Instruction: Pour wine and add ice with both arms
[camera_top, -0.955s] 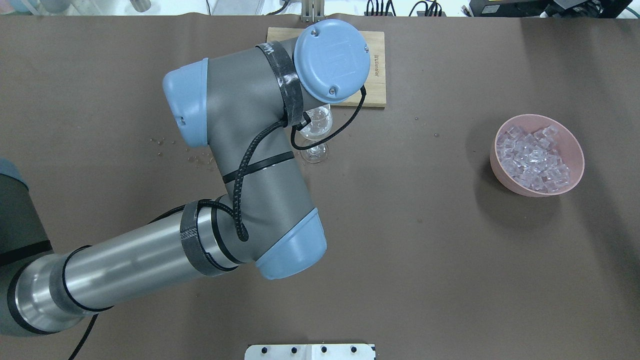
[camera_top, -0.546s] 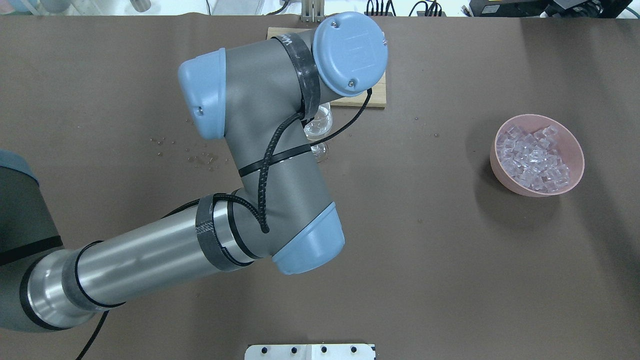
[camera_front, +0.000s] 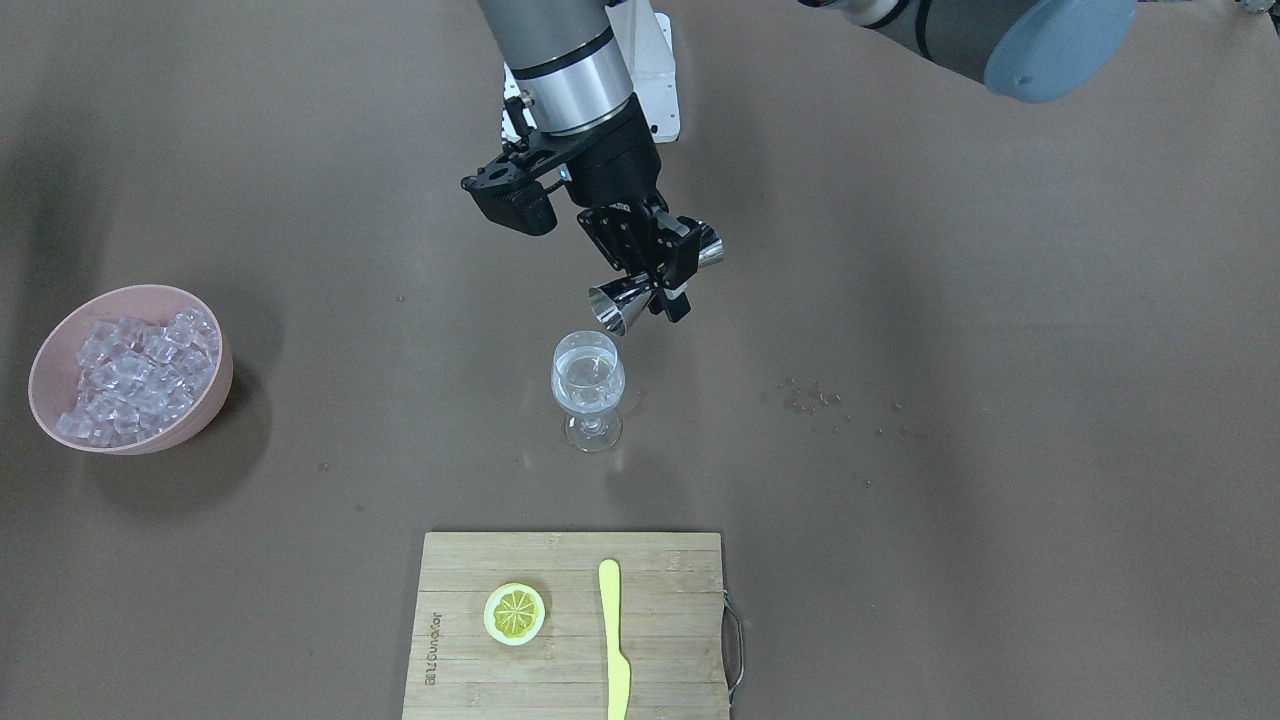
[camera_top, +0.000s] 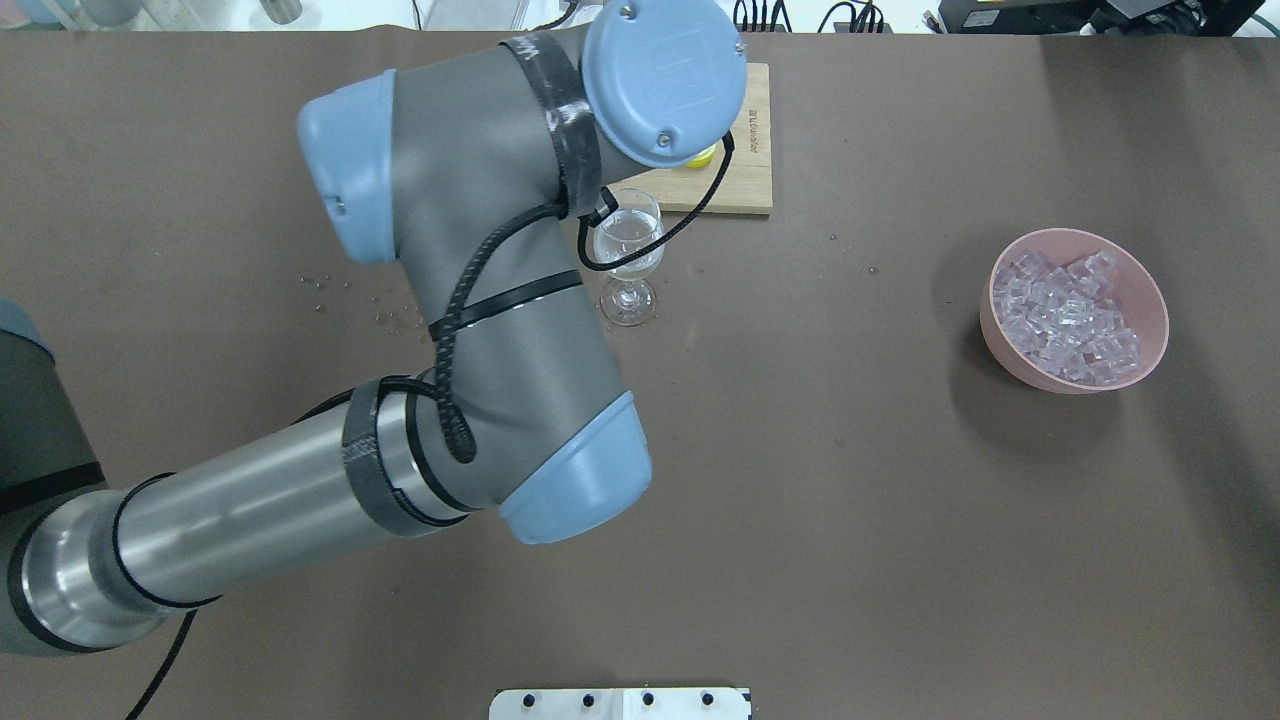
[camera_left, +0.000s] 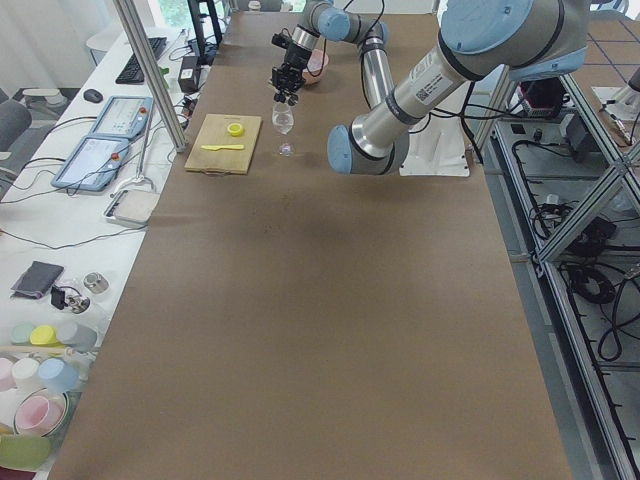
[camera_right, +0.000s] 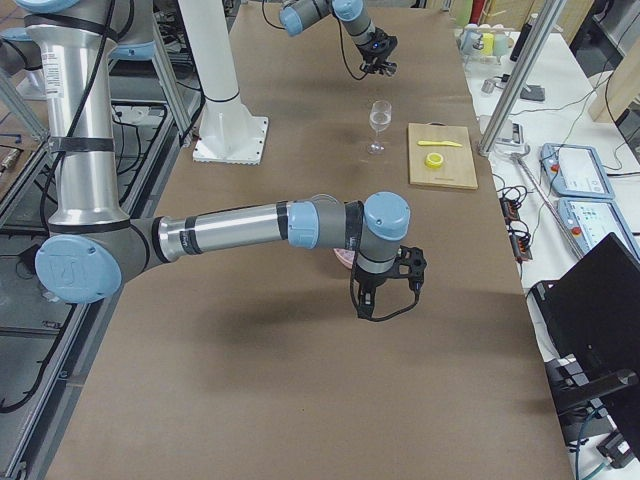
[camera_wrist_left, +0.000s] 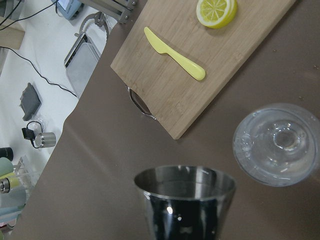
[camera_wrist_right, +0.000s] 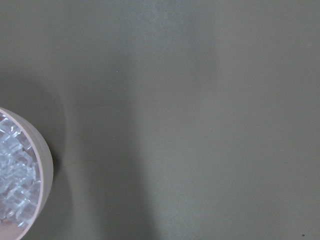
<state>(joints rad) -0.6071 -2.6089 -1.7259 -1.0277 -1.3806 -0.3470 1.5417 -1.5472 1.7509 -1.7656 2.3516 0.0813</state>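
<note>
Overhead exterior view buries the left claw (camera_front: 662, 278) under the left arm (camera_top: 480, 300); the front camera shows its load.

That arm's bulk also covers most of the cutting board (camera_top: 755, 140), and its cable crosses the wine glass (camera_top: 628, 245). The right arm (camera_right: 240, 225) shows only from the table's right end, stretched level with the wrist bent down. The right claw (camera_right: 408, 268) stands before the pink bowl (camera_front: 200, 425), leaving a sliver, and whether its fingers are apart cannot be told. From the front, the left arm slants down and the left claw pinches a steel jigger (camera_front: 615, 305) at the waist, tipped on its side. The glass stands just beyond and below that claw's tip, apart from the jigger, holding the wine (camera_front: 588, 385). The ice (camera_front: 130, 365) heaps in the bowl, well apart from the left claw.
</note>
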